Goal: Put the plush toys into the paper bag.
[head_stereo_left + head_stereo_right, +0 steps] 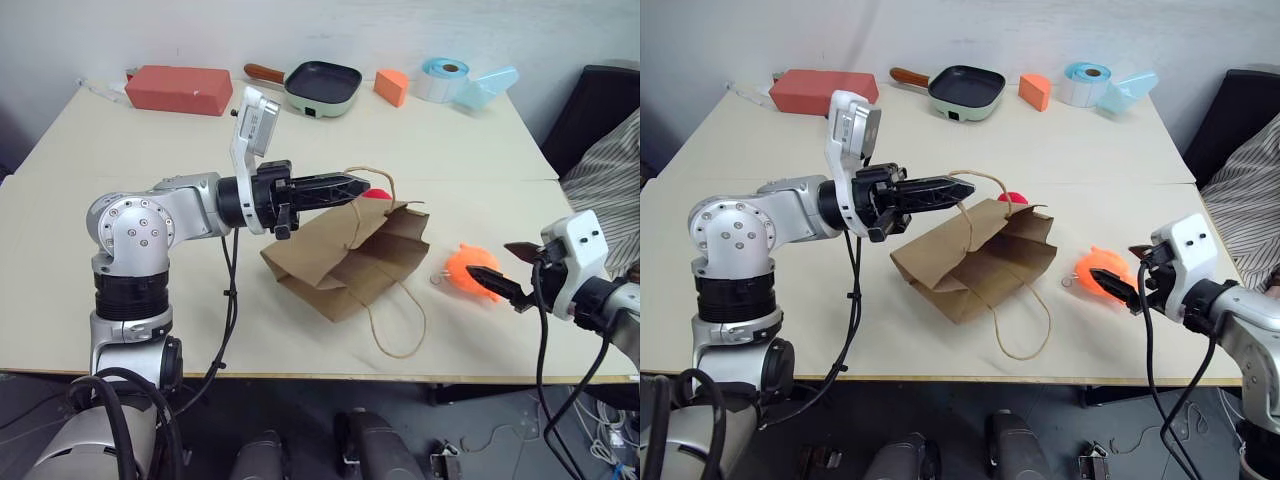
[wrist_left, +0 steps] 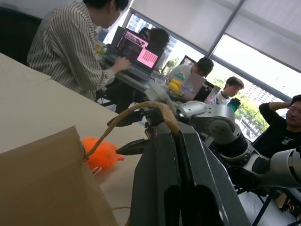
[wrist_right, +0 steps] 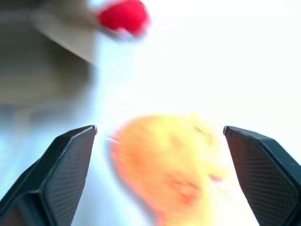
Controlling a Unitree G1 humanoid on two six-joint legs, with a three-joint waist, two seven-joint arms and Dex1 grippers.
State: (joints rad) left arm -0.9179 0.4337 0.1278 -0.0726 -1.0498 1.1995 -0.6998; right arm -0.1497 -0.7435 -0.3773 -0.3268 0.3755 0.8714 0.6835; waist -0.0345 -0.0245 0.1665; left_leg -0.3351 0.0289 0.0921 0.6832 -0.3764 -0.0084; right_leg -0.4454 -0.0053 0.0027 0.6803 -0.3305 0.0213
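The brown paper bag (image 1: 350, 255) lies tilted on the table with its mouth facing right. My left gripper (image 1: 362, 186) is shut on one of its cord handles (image 2: 141, 107) and holds that handle up. The red plush toy (image 1: 378, 195) peeks out just behind the bag's upper edge. To the right of the bag, the orange plush toy (image 1: 468, 268) lies on the table. My right gripper (image 1: 487, 258) stands open right beside it, and the right wrist view has the orange toy (image 3: 174, 165) just ahead between the spread fingers.
Along the table's far edge stand a red box (image 1: 178, 89), a green pan (image 1: 322, 88), an orange wedge block (image 1: 392, 87), a label roll (image 1: 443, 78) and a light blue piece (image 1: 487, 88). A person in a striped shirt (image 1: 605, 160) sits at the right.
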